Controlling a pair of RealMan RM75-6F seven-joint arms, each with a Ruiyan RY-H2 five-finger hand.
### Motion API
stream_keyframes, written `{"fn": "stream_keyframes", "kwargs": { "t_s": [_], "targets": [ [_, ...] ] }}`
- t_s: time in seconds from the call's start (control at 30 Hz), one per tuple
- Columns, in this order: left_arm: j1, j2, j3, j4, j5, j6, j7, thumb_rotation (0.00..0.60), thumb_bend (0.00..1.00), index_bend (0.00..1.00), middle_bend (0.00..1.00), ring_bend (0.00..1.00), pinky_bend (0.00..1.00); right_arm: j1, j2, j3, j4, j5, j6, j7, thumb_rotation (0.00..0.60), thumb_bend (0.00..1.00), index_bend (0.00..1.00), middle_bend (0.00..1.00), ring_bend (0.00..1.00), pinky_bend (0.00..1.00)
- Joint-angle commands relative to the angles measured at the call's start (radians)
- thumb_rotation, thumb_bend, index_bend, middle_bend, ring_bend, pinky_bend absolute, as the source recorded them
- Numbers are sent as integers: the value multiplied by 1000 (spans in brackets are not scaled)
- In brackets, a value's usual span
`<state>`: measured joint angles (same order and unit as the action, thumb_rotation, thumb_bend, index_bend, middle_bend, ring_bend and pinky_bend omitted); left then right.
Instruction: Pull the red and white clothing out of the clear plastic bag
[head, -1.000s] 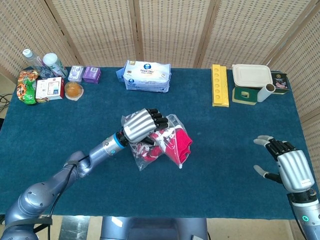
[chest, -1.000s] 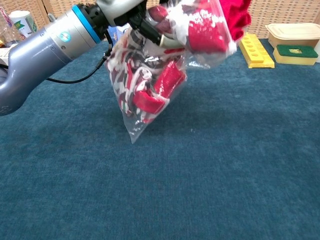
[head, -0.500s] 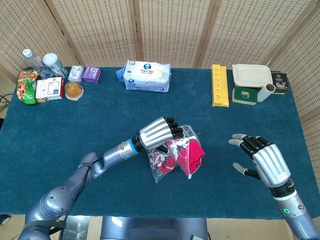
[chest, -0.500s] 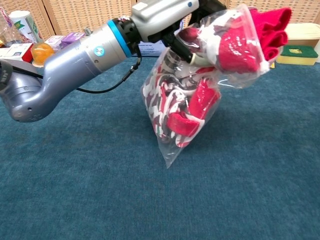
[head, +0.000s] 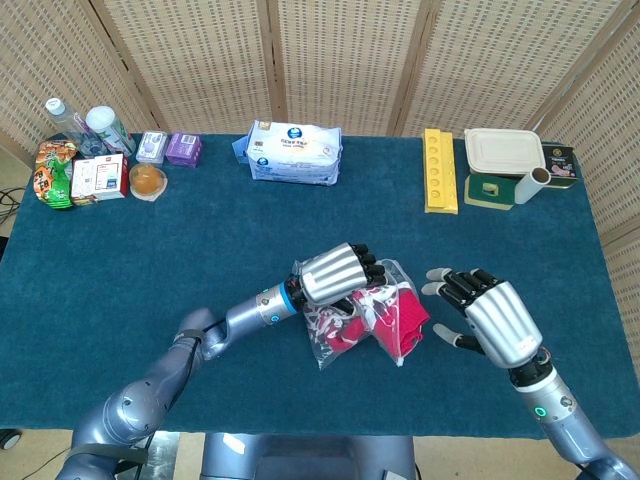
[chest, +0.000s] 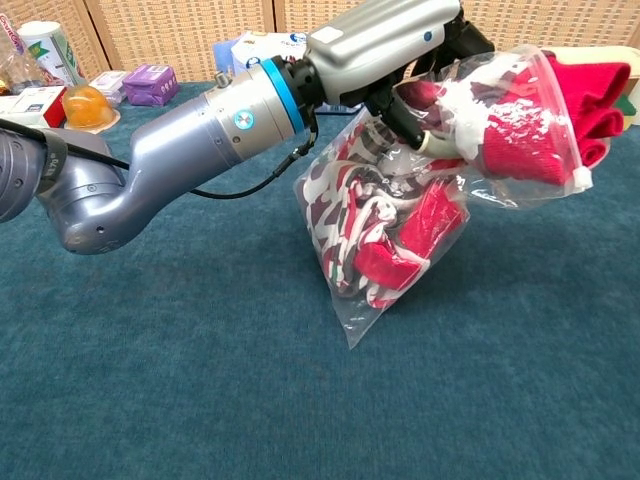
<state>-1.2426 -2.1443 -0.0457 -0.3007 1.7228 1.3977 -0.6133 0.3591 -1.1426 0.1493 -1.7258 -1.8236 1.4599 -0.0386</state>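
Left hand (head: 335, 273) grips bag (chest: 400, 230), carried further right than before; right hand (head: 490, 318), fingers spread, now nearer. Right hand visible from head only.

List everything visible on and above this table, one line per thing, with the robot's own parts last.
clear plastic bag: 1, transparent, held up over the table centre
red and white clothing: 1 bundle, inside the bag, red part poking out at its mouth
table: 1, blue cloth
wipes pack: 1, white and blue, back centre
yellow tray: 1, back right
lidded container: 1, cream, behind a green-topped item, back right
white roll: 1, beside the container
purple boxes: 2, back left
bottle and canister: 1 clear, 1 white, back left corner
snack packs: 2, back left
orange item: 1, back left
left robot hand: grips the bag
right robot hand: fingers spread, beside the bag
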Motion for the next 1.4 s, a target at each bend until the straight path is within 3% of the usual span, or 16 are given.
{"fn": "stream_keyframes", "kwargs": {
  "t_s": [0.03,0.63,1.07,1.4],
  "targets": [
    [-3,-5,3,7,-3,2,-4,600,381,801,631,632,563,6,-8,-2,7,8,-8,-4,600,170,389,357,508,517],
    [-17,-18,14,22,-24,1,-8,600,379,802,631,632,556,29,-14,-25,-24,41,-63,-60,600,323,410,361,510,526],
    [-24,-29,30,23,-23,-1,-2,600,379,801,631,632,554,71,15,-7,-104,102,-148,-136,600,349,410,361,511,534],
    [-30,-38,30,29,-33,-10,-2,600,378,802,631,632,553,78,5,-8,-108,124,-152,-133,600,502,437,368,526,551]
  ]
}}
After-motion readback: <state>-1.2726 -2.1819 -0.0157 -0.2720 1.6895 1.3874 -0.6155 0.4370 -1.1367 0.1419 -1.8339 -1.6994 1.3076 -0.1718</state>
